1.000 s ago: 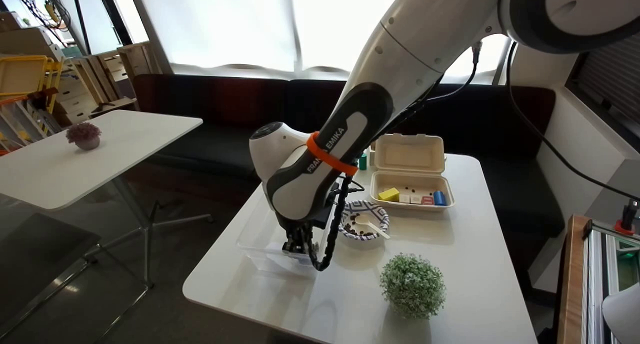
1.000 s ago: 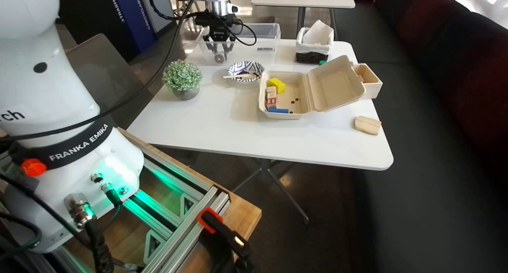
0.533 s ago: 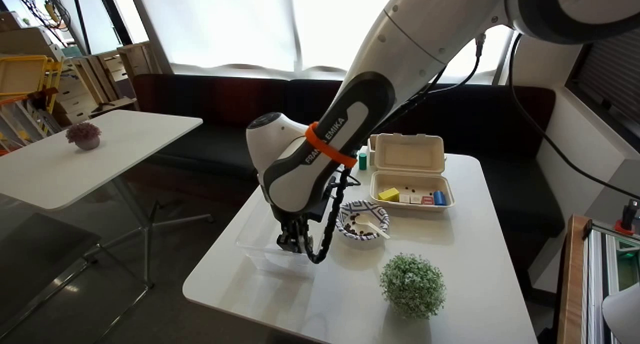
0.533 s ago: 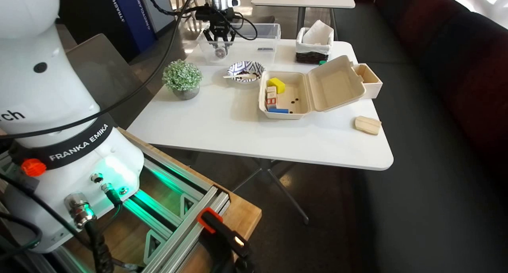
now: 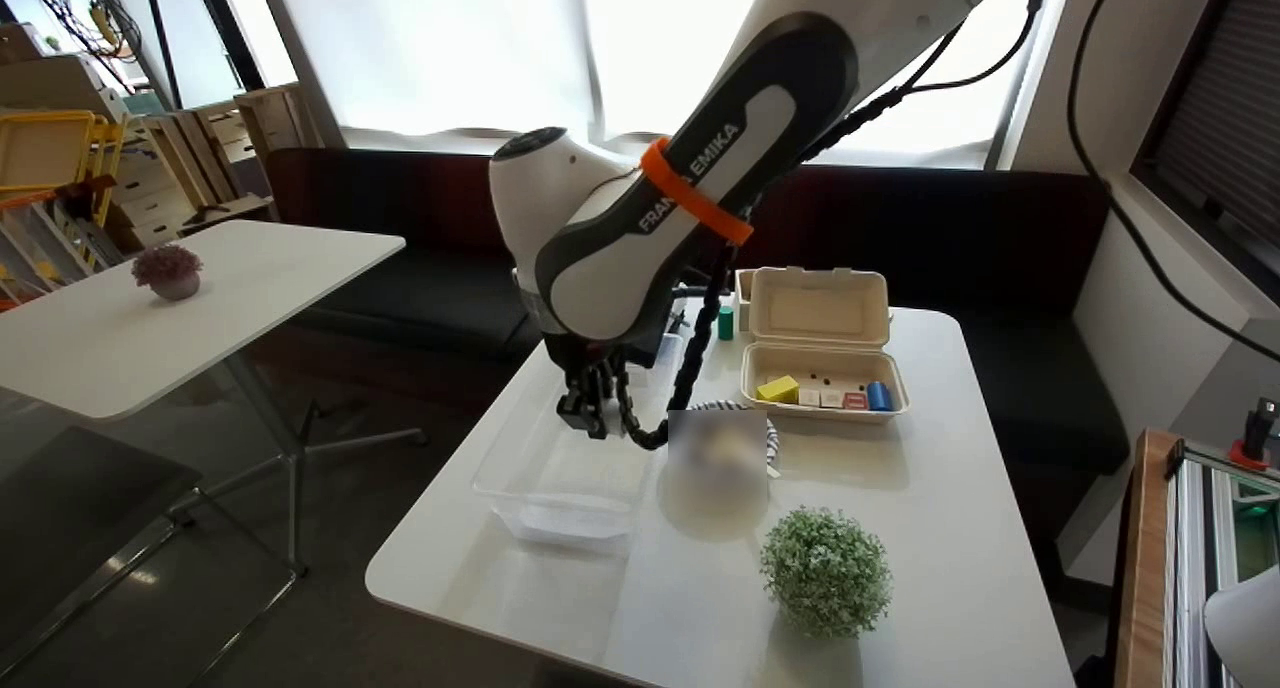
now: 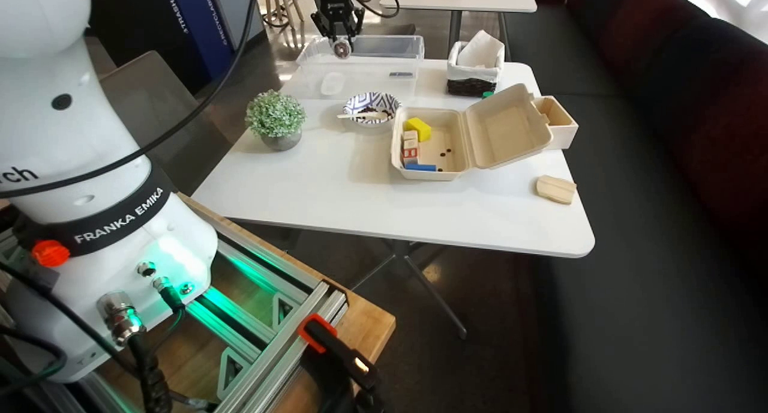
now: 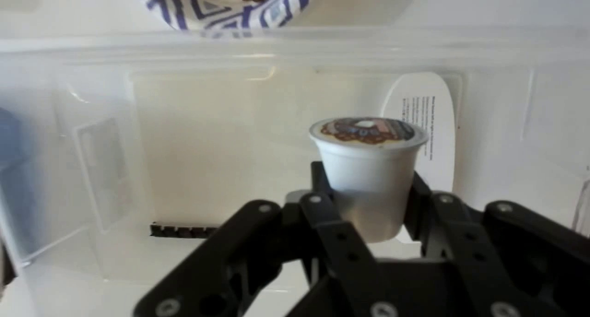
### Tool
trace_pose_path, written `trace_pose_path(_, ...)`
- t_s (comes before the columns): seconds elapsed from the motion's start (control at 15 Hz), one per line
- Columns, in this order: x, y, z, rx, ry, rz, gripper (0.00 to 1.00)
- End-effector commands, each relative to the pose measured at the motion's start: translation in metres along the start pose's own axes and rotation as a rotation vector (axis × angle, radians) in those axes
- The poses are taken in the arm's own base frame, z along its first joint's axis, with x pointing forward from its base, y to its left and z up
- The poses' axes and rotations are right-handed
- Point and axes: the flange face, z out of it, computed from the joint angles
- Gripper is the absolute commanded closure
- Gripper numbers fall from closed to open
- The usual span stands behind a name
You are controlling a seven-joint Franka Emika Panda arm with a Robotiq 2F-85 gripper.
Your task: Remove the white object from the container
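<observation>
Over one container, one pincer, one white cup gripped

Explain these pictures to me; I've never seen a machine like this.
The machine is a single jointed robot arm ending in a black two-fingered gripper. The exterior views were taken from two spots outside it; the wrist view was taken from its own wrist, looking past the gripper. On the white table stand a clear plastic container, a patterned bowl, a leafy plant and an open tan box, among other things. The gripper holds a small white cup over the container.
</observation>
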Motion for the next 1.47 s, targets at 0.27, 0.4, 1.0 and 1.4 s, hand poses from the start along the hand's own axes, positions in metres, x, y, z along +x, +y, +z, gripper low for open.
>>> trace_pose_path(0.27, -0.093, 0.012, -0.078, -0.258, -0.245, 0.093, 0.86)
trace_pose_path(0.4, -0.117, 0.015, -0.087, -0.313, -0.345, 0.141, 0.86)
trace_pose_path(1.0, -0.133, 0.023, -0.084, -0.318, -0.454, 0.186, 0.61)
trace_pose_path(1.4, -0.139, 0.074, -0.075, -0.451, -0.503, 0.221, 0.86)
